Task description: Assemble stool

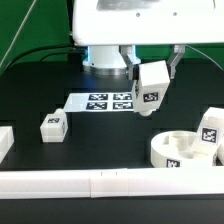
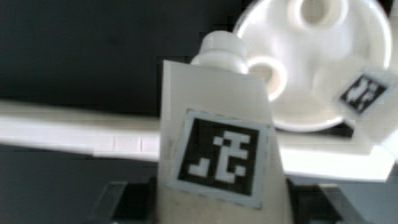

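Note:
My gripper is shut on a white blocky stool leg with a black-and-white tag and holds it in the air above the table. In the wrist view the leg fills the middle, clamped between the dark fingers. The round white seat drum lies on the table at the exterior view's right, below and to the right of the held leg. It also shows in the wrist view. A second leg leans at the drum's right side. A third leg lies at the left.
The marker board lies flat behind the held leg. A long white rail runs along the front edge, seen also in the wrist view. A white block sits at the far left. The robot base stands behind.

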Robot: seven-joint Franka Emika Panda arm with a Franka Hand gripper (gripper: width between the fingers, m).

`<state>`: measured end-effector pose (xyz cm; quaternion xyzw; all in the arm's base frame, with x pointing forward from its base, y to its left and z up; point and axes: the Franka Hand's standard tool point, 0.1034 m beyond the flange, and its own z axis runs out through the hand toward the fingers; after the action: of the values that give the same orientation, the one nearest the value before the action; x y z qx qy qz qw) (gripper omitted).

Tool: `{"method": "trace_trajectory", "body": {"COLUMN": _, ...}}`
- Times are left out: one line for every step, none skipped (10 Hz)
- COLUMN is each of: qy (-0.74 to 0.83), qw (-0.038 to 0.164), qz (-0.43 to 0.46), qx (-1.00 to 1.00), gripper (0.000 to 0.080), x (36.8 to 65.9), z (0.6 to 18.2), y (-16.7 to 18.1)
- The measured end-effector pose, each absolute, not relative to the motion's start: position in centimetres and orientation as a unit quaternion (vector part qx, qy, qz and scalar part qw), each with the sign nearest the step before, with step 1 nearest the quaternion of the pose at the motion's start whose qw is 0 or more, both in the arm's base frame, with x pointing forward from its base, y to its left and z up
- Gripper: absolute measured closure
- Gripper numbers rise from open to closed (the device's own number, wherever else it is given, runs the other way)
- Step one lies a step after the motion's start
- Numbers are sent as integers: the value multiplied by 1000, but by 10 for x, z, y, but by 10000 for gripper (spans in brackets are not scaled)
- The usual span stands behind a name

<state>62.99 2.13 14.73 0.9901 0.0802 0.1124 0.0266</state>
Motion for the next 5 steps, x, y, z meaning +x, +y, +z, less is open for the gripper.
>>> {"method": "trace_trajectory", "body": {"qy": 97, "qw": 34, "qz": 168, "qx": 980, "gripper": 475, "x": 630, "z": 148, "y": 20}}
{"method": "trace_trajectory", "body": {"qy": 118, "qw": 44, "qz": 213, "qx": 969, "gripper": 475, "x": 632, "z": 149, "y": 18}}
{"method": "trace_trajectory", "body": {"qy": 127, "qw": 56, "qz": 272, "qx": 952, "gripper": 475, "x": 635, "z": 153, "y": 15}}
{"method": "trace_trajectory", "body": {"qy": 126, "qw": 62, "qz": 290, "qx": 947, "gripper": 475, "x": 632, "z": 149, "y": 10}}
{"method": "trace_trajectory", "body": {"qy": 125, "qw": 64, "qz": 293, "qx": 946, "gripper": 475, "x": 631, "z": 147, "y": 8}}
